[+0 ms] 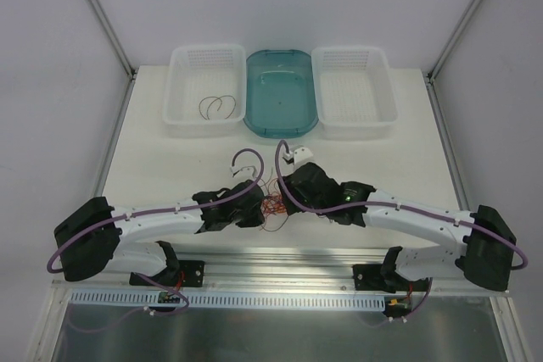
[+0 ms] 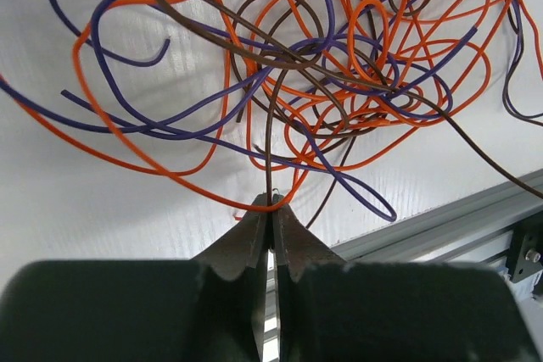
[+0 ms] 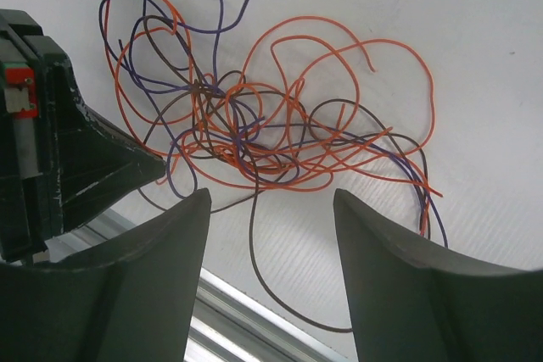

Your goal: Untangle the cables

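Observation:
The cables (image 1: 273,203) lie as one tangle of thin orange, brown and purple wires on the white table between my two grippers. My left gripper (image 2: 272,203) is shut on a brown cable (image 2: 270,133) that rises from its tips into the tangle (image 2: 356,82). An orange wire crosses right at those tips. My right gripper (image 3: 271,197) stands open just short of the tangle (image 3: 254,133), with only a loose brown strand (image 3: 254,252) on the table between its fingers. The left gripper's dark finger (image 3: 127,167) shows at the left of the right wrist view.
At the back stand a white basket (image 1: 204,129) holding a brown cable (image 1: 216,106), a teal tub (image 1: 280,95) and a second white basket (image 1: 356,131). An aluminium rail (image 1: 280,260) runs along the table's near edge, close in front of the tangle.

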Robot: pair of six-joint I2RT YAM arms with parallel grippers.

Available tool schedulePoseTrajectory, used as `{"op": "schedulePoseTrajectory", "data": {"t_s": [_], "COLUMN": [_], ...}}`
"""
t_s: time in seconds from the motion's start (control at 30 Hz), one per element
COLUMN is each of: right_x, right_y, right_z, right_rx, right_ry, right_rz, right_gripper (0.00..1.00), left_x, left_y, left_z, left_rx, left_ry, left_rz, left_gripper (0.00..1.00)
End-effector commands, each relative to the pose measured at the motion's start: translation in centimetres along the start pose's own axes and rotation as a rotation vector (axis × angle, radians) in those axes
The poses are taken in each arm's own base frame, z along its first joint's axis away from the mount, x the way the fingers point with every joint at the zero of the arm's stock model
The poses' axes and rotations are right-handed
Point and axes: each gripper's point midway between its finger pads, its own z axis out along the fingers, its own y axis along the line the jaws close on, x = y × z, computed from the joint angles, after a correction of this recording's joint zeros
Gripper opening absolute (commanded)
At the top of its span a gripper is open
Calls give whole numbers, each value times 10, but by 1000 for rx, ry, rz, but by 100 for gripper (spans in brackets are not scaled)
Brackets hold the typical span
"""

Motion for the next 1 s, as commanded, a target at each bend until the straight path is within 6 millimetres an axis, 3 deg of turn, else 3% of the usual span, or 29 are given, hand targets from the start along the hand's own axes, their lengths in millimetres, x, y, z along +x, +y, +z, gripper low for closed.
{"op": "schedulePoseTrajectory", "data": {"t_s": [0.0,0.27,0.43,0.53,0.57,0.63,0.67,0.8,0.97], "right_x": [-22,-12,7,21,20,29,30,21,27], "right_y": [18,49,43,20,9,-7,-21,-61,-133], "right_z": [8,40,65,77,79,79,77,51,10], "right_rx": [-49,-166,-123,-70,-51,-15,29,123,349], "right_ry": [-42,40,112,144,139,156,162,112,107], "right_rz": [-28,-57,-43,27,59,87,105,153,226], "right_gripper": [64,68,61,36,20,6,1,1,1], "left_x": [-7,-19,-32,-47,-54,-62,-74,-106,-148], "left_y": [-19,-34,-39,-41,-43,-37,-39,-22,1], "left_z": [-8,-29,-48,-70,-81,-94,-110,-149,-215], "left_rx": [69,161,194,205,225,210,224,172,112], "left_ry": [-22,-59,-112,-169,-200,-230,-278,-389,-568], "left_rz": [13,84,127,151,150,169,161,161,133], "left_gripper": [0,0,0,0,0,0,0,0,0]}}
